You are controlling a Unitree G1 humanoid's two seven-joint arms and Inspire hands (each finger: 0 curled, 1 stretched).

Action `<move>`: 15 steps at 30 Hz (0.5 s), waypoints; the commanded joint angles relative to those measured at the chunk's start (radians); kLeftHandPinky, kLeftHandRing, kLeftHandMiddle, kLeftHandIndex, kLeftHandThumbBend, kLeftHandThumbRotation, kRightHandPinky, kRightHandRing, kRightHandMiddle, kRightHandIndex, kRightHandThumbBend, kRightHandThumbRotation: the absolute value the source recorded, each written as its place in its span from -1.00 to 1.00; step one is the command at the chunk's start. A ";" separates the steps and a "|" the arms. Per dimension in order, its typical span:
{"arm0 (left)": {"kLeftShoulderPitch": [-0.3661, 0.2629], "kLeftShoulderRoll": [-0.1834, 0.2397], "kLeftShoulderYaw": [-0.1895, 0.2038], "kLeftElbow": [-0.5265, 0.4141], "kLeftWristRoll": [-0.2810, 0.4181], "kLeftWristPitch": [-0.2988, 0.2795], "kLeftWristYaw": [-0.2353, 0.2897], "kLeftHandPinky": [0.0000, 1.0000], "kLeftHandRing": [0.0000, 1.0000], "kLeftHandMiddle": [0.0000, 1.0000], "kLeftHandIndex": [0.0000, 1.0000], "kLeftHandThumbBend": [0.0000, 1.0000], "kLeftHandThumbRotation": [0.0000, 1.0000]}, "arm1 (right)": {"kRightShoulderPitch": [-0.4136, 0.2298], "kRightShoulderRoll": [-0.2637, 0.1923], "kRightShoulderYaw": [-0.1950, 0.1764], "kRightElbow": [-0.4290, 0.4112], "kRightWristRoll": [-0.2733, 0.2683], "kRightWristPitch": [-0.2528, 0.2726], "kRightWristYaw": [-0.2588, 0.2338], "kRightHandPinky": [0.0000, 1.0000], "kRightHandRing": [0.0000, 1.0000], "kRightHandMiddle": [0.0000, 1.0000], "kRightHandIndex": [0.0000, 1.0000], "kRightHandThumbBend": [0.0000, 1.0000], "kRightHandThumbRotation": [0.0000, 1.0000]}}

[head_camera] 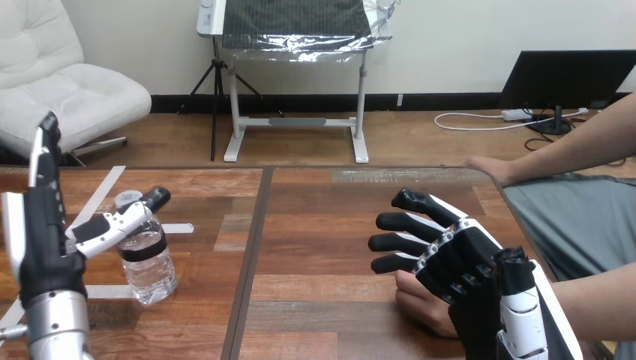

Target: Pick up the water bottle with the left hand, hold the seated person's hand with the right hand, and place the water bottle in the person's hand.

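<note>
A clear water bottle (pixel 148 262) stands upright at the left of the wooden table (pixel 322 247); the robot's left hand (pixel 41 240) is just beside it, fingers straight, thumb across its neck, not closed; grasping looks like the current step, and next the fingers must curl round the bottle; the right hand (pixel 450 259) lies spread over the person's hand (pixel 420 304); any contact beneath is hidden.

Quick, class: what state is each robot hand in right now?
Left hand: open, thumb by the water bottle.
Right hand: open, fingers straight, over the person's hand.
</note>
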 commanded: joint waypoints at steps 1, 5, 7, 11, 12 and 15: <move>-0.086 0.036 -0.023 0.059 0.017 0.016 0.003 1.00 0.98 0.98 0.98 1.00 -0.74 | -0.051 0.010 -0.009 -0.012 0.004 -0.007 -0.001 0.28 0.43 0.52 0.60 0.04 1.00; -0.101 0.043 -0.028 0.088 0.029 0.027 0.006 0.98 0.98 0.99 0.99 1.00 -0.72 | -0.051 0.011 -0.009 -0.012 0.003 -0.009 -0.001 0.28 0.42 0.52 0.60 0.04 1.00; -0.108 0.048 -0.032 0.103 0.039 0.027 0.011 0.96 0.98 1.00 0.99 1.00 -0.71 | -0.051 0.010 -0.009 -0.012 0.008 -0.009 0.001 0.27 0.42 0.52 0.60 0.04 1.00; -0.123 0.056 -0.039 0.138 0.051 0.016 0.020 0.92 0.99 1.00 1.00 1.00 -0.70 | -0.053 0.010 -0.010 -0.008 0.010 -0.013 0.004 0.27 0.42 0.52 0.59 0.04 1.00; -0.126 0.058 -0.041 0.145 0.052 0.014 0.022 0.91 0.99 1.00 1.00 0.99 -0.70 | -0.054 0.010 -0.010 -0.007 0.009 -0.014 0.004 0.27 0.42 0.52 0.59 0.04 1.00; -0.137 0.063 -0.046 0.172 0.057 0.008 0.028 0.90 1.00 1.00 1.00 0.99 -0.70 | -0.054 0.009 -0.011 -0.007 0.007 -0.014 0.005 0.26 0.42 0.52 0.59 0.04 1.00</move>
